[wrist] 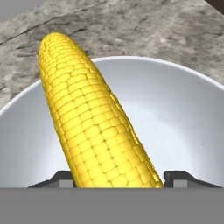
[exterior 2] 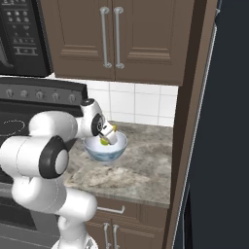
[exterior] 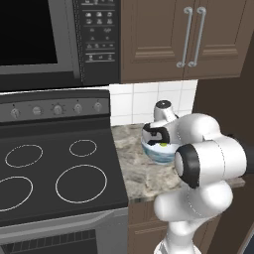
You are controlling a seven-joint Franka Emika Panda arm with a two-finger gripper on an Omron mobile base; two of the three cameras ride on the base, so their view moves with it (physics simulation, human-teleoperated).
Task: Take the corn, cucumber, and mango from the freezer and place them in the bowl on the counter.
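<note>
My gripper (wrist: 122,178) is shut on the corn (wrist: 87,118), a yellow cob that runs out from between the fingertips and hangs over the pale blue-white bowl (wrist: 183,109). In the right base view the gripper (exterior 2: 108,135) points down into the bowl (exterior 2: 106,150), and the corn (exterior 2: 104,141) shows just above the bowl's inside. The left base view shows the same: the gripper (exterior: 158,136) sits over the bowl (exterior: 161,153) on the counter (exterior: 144,173). The bowl's inside looks bare. The cucumber and the mango are out of view.
A black glass stovetop (exterior: 54,173) lies left of the counter (exterior 2: 146,168), with a microwave (exterior: 39,39) above it. Brown wall cabinets (exterior 2: 112,39) hang over the bowl. The dark freezer (exterior 2: 228,146) stands at the right, past a brown side panel.
</note>
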